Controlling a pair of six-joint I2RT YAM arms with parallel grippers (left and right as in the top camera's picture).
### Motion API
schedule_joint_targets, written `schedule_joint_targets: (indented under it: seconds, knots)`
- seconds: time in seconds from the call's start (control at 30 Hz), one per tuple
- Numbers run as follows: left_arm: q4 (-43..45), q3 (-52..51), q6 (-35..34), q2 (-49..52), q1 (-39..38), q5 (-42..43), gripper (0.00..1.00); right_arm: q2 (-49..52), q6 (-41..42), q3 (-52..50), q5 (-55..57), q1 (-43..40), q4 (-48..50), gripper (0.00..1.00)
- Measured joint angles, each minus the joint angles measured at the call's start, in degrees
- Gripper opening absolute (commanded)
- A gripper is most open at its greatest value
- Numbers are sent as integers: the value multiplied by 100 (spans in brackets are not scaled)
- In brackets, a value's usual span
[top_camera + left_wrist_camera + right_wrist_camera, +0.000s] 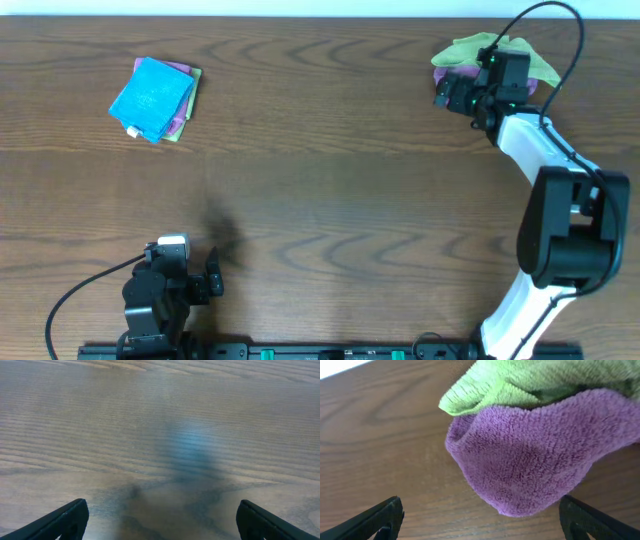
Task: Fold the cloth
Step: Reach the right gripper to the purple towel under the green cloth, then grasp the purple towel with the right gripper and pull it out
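With your right gripper (480, 512) poised, jaws spread, before the purple cloth (535, 460) bunched beneath the green cloth (545, 380) at the far right of the desk (380, 435), pinch only its near purple edge, low; the left gripper (160, 520) idles, jaws spread too.
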Motion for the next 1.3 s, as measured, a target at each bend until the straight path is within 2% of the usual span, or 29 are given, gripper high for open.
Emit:
schedule_joint_targets:
  seconds: [0.17, 0.53, 0.6, 0.63, 0.7, 0.8, 1.0, 1.3]
  knots:
    - [2, 0, 0, 0, -2, 0, 95, 4, -17, 2, 308, 0, 195, 98]
    - [2, 0, 0, 0, 0, 0, 95, 339, -63, 9, 1379, 0, 966, 88]
    - [0, 0, 0, 0, 0, 0, 95, 481, -66, 9, 1497, 0, 977, 83]
    - [2, 0, 0, 0, 0, 0, 95, 555, -85, 9, 1543, 0, 984, 77]
    - [2, 0, 0, 0, -2, 0, 95, 682, -118, 9, 1596, 0, 984, 41]
    - [2, 0, 0, 0, -2, 0, 95, 828, -109, 9, 1661, 0, 973, 1]
    - [2, 0, 2, 0, 0, 0, 95, 848, -101, 11, 1696, 4, 708, 1]
    - [2, 0, 2, 0, -2, 0, 95, 564, -101, 116, 1838, 273, -527, 1]
